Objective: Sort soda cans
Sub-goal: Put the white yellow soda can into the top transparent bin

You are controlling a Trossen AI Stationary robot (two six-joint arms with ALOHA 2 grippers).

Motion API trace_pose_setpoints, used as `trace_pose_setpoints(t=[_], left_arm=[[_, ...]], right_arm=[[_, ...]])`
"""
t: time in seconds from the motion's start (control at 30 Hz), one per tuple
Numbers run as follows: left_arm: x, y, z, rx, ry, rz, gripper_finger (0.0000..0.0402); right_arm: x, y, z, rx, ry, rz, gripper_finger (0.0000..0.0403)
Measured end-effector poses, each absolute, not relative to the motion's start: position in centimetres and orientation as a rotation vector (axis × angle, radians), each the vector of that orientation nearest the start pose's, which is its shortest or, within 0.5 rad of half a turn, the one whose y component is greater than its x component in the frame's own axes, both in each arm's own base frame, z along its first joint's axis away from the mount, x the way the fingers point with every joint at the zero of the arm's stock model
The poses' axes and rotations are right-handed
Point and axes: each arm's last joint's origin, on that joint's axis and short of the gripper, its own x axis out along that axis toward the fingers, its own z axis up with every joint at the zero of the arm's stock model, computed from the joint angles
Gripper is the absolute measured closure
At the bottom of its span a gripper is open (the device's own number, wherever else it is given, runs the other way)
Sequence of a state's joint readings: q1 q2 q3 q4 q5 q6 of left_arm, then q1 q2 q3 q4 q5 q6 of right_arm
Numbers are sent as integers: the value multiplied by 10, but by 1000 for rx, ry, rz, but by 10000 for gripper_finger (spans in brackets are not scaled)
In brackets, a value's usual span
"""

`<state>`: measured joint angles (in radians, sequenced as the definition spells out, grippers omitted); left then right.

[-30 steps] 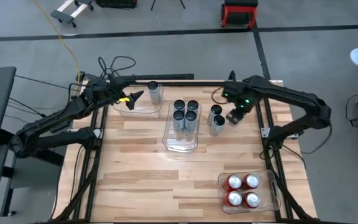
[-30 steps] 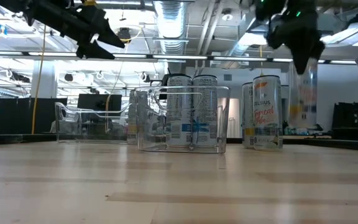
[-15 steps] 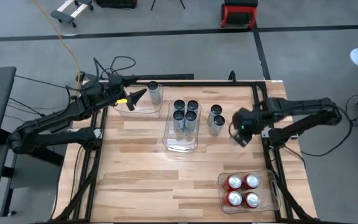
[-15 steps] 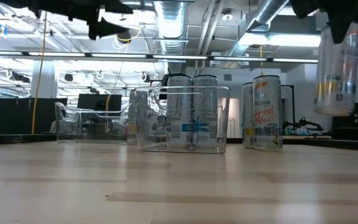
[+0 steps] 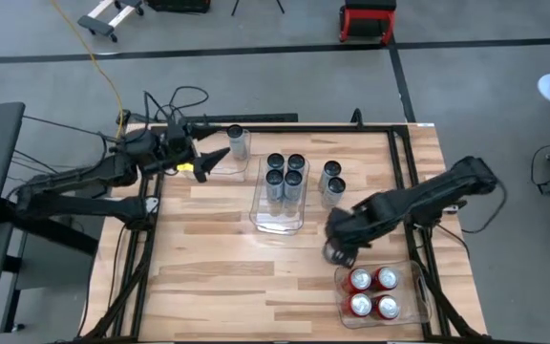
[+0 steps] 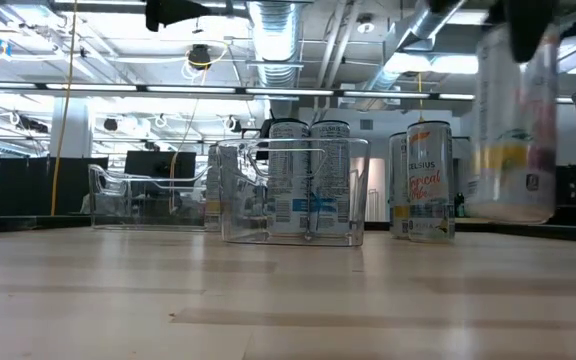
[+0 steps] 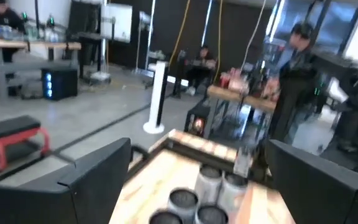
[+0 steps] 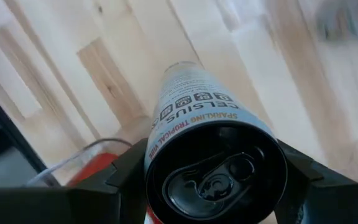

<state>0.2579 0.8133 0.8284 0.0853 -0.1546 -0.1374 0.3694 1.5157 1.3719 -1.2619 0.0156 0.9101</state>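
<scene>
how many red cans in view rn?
4, all in the clear bin at the table's near right corner: red cans at. None seem hidden.

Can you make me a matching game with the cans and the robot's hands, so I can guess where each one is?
Things:
1. four red metal cans
2. four dark grey metal cans
3. silver-grey metal can with orange lettering
4. left hand

Places or states:
A. gripped by the right hand, lifted off the table
B. in the clear plastic bin at the table's middle
C. open, holding nothing
D. in the clear plastic bin at the near right corner

Pairs: 1-D, 2-B, 3-A, 4-C
</scene>
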Motion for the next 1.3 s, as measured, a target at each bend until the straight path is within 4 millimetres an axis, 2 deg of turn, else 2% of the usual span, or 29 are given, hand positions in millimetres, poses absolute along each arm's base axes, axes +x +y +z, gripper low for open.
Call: trace_pose_setpoints(t=[0.17,0.33,0.53,0.67,0.83,0.97,1.3], left_arm=[[170,34,373,-172,-27,456,36],[165,20,379,-217,65,434,43],[160,6,364,-270,231,449,69],[159,-3,359,-348,263,418,84],[160,-17,358,-414,263,359,91],[166,-29,355,-439,277,336,91],[205,-56,344,-443,259,278,91]], right_arm=[[296,106,293,290,1436,-219,155],[338,110,286,103,1483,-94,155],[382,118,279,-120,1468,28,155],[402,122,273,-263,1452,82,155],[412,132,263,-408,1451,132,150],[411,141,262,-477,1431,188,147],[398,146,277,-479,1431,283,144]])
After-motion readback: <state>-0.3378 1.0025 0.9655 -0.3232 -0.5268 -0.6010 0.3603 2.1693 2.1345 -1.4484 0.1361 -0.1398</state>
